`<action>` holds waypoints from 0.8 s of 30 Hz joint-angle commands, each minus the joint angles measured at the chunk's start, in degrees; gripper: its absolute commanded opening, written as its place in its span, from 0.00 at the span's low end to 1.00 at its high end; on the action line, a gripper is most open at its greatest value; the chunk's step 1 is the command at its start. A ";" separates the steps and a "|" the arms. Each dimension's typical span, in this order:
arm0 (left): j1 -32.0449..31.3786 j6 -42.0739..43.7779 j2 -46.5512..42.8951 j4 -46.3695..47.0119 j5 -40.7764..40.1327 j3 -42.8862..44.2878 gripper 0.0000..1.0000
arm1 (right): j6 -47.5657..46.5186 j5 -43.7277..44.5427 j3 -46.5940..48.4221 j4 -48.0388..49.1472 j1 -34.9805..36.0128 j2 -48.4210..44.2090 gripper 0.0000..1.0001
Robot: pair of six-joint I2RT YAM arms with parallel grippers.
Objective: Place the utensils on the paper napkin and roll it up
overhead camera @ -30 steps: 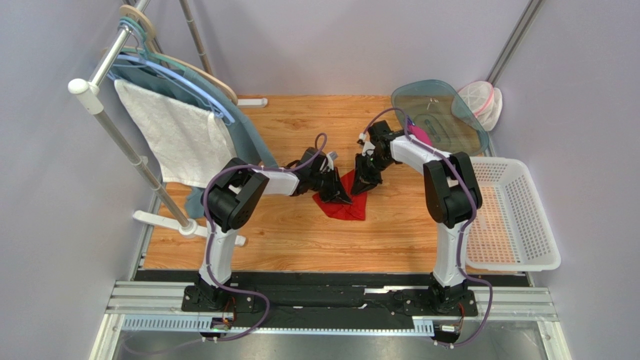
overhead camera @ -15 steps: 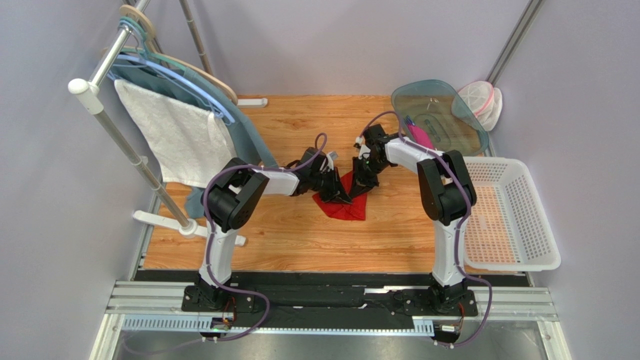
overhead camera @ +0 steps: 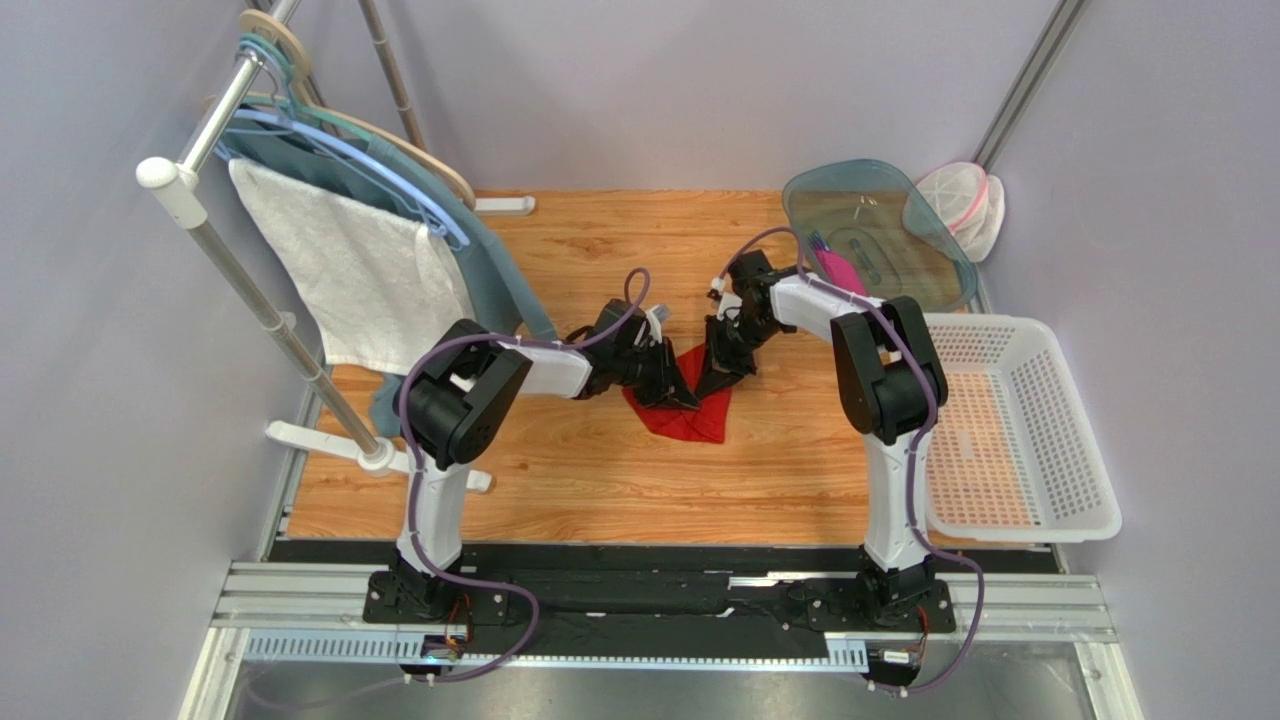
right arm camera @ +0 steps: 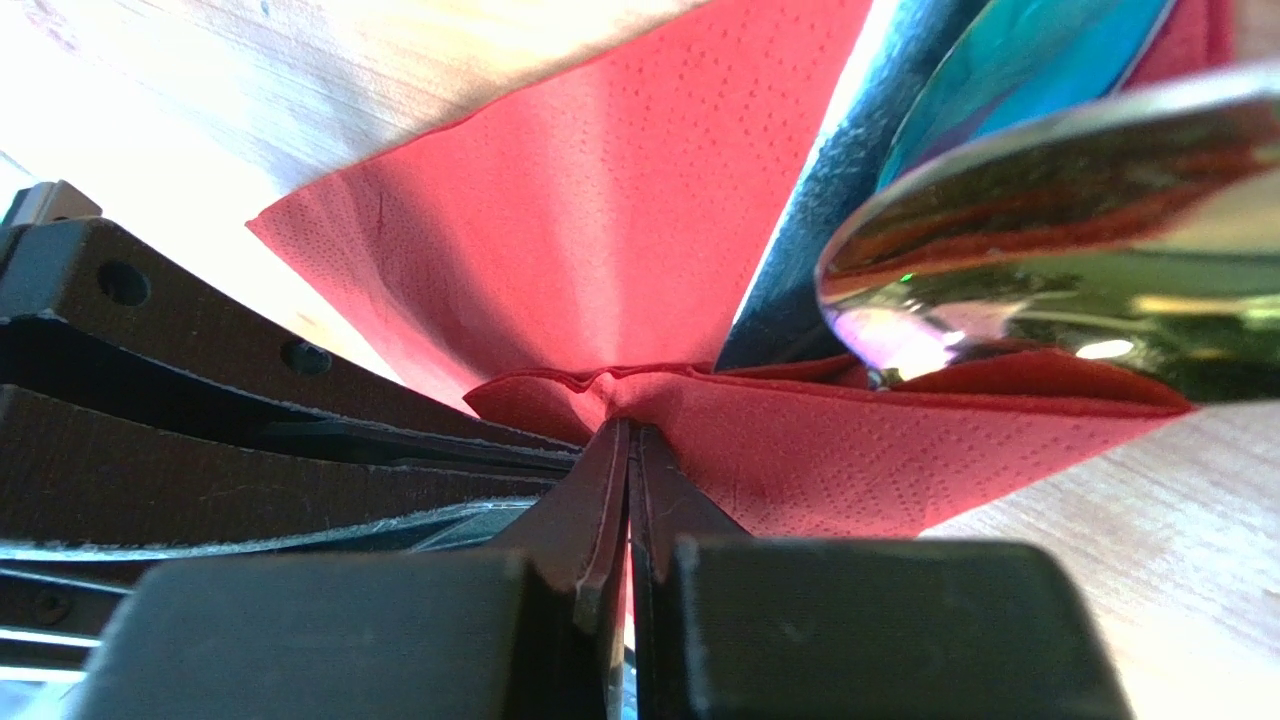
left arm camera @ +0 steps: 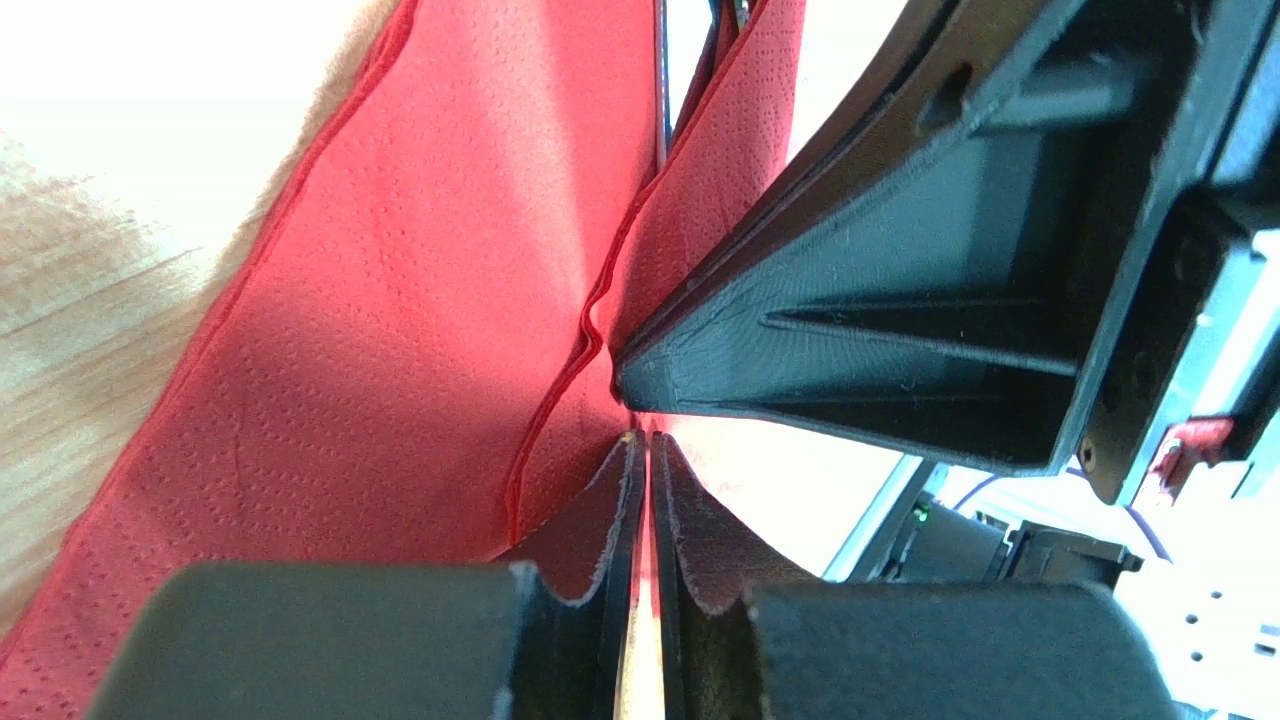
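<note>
The red paper napkin (overhead camera: 691, 411) lies mid-table, partly folded, with both grippers meeting over its middle. My right gripper (right arm camera: 627, 435) is shut on a raised fold of the napkin (right arm camera: 631, 195). Just beyond that fold lie the utensils: a shiny spoon bowl (right arm camera: 1052, 225) and a flat blade (right arm camera: 827, 210). The jaws of my left gripper (left arm camera: 648, 444) stand a thin slit apart beside a napkin crease (left arm camera: 391, 300), tip to tip with the right gripper's black finger (left arm camera: 902, 330). Whether the left one still pinches paper is unclear. From above, the arms hide the utensils.
A white perforated basket (overhead camera: 1052, 450) stands at the table's right edge. A teal translucent lid (overhead camera: 879, 240) and a mesh bag (overhead camera: 962, 203) sit at the back right. A rack with hangers and a white towel (overhead camera: 361, 278) fills the left side.
My right gripper's jaws have closed onto the napkin fold. The left gripper's jaws have parted by a thin slit. Both grippers have shifted slightly to the left.
</note>
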 commanded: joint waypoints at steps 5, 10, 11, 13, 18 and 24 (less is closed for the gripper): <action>-0.47 3.25 -0.89 -2.70 -1.01 0.30 0.11 | -1.60 7.01 -0.29 0.19 -1.79 4.55 0.02; -0.73 4.83 0.78 -6.45 -1.79 1.18 0.09 | -1.16 5.60 -0.20 0.28 -1.79 4.11 0.02; -0.82 5.01 1.22 -7.35 -2.41 1.53 0.05 | -0.99 5.08 -0.02 0.37 -1.70 4.02 0.02; -0.56 5.45 2.10 -10.15 -4.17 1.71 0.01 | -1.25 4.20 1.20 0.10 -1.70 3.32 0.05; -0.03 6.77 3.33 -12.98 -5.31 3.46 0.00 | -1.78 2.44 5.60 -2.09 -2.14 -0.63 0.15; -0.12 7.91 3.42 -13.77 -5.05 4.26 0.00 | -1.34 1.30 6.05 -2.27 -2.06 -2.22 0.17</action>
